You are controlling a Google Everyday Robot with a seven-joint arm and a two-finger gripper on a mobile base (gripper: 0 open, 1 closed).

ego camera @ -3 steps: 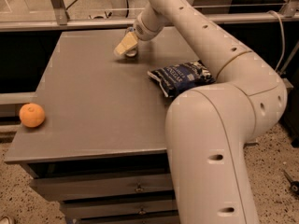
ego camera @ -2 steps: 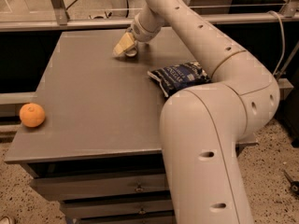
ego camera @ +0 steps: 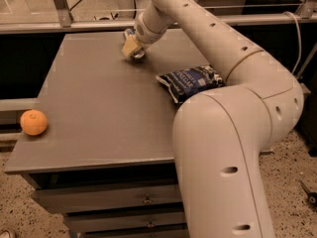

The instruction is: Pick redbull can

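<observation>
Orange: the orange (ego camera: 33, 122) sits at the near left edge of the tabletop (ego camera: 99, 108), well apart from the snack bag and to its near left. It has not moved in the last second.

Arm: the pale arm (ego camera: 223, 148) fills the foreground on the near right of the snack bag. Its big lower link is about where it was a second ago, while the upper links reach over the bag toward the far side.

Snack bag: the dark blue snack bag (ego camera: 190, 82) lies flat, right of the tabletop's middle, with its right end under the arm. It is where it was and nothing touches it.

End effector: the end effector (ego camera: 132, 47) is low at the tabletop, beyond the snack bag and to its left. It has barely moved over the last second. Whether it is apart or clamped I cannot tell.

Redbull can: a small patch of silver and blue, taken to be the redbull can (ego camera: 129, 34), shows right against the end effector's far side, far left of the snack bag. Most of it is hidden.

Meaning for the task: the end effector has barely moved and nothing has lifted, so this looks like settling onto the can, with the pick not yet made. A slim can could roll away if nudged.
</observation>
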